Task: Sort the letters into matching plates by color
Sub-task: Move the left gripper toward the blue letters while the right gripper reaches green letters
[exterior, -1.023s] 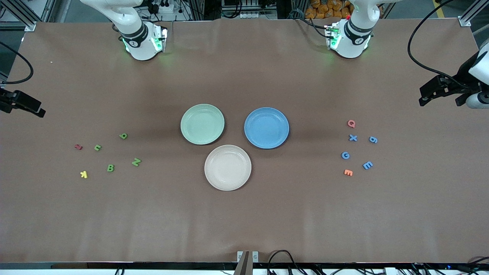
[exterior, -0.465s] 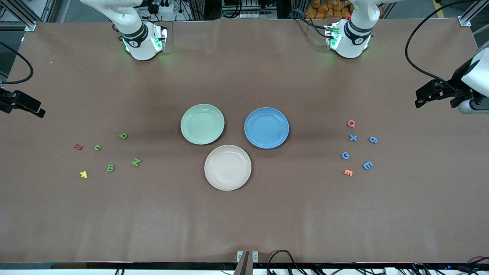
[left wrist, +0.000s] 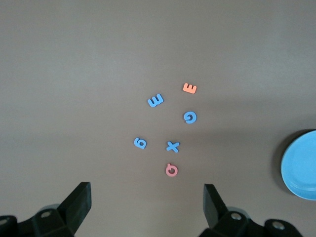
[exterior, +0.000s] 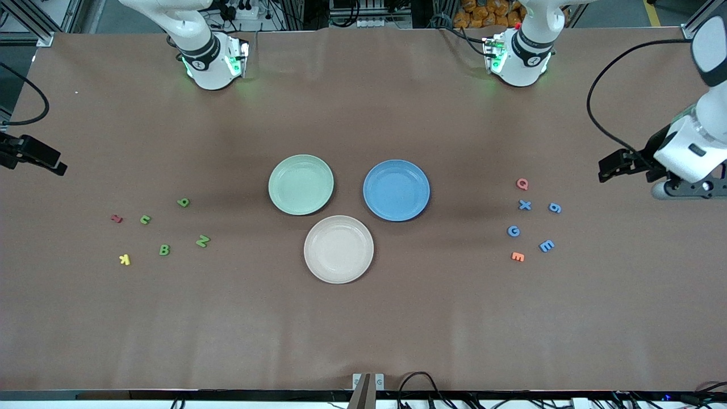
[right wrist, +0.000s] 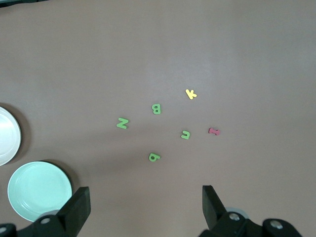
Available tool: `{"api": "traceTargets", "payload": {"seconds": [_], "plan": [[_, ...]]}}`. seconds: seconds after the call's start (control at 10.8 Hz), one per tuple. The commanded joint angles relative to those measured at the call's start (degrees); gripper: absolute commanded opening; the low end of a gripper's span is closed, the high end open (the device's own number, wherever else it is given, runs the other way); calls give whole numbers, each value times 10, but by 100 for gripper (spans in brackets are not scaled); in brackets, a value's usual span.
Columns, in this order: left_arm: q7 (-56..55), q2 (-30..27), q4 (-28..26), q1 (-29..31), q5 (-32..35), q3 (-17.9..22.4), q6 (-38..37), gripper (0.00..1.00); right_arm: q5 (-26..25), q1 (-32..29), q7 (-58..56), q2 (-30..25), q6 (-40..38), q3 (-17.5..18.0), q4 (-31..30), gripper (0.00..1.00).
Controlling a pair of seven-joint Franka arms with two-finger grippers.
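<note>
While both open, empty grippers hover, left gripper (left wrist: 147,210) over blue letters (exterior: 534,222), right gripper (right wrist: 145,210) waiting over green letters (exterior: 173,227), you've sorted nothing; lower the left onto one blue letter.

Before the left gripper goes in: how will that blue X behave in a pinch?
The blue X lies flat and thin on the table, so little edge to pinch; probably light, likely to slide. The pink Q sits close, so open fingers might nudge it.
</note>
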Motion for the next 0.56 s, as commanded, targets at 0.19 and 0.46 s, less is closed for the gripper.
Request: {"api": "traceTargets", "payload": {"seconds": [0.19, 0.46], "plan": [[14, -1, -102, 3, -7, -2, 128, 100, 0, -4, 9, 0, 2, 4, -5, 100], [131, 27, -117, 7, -7, -1, 182, 100, 4, -2, 9, 5, 7, 4, -13, 100]]}}
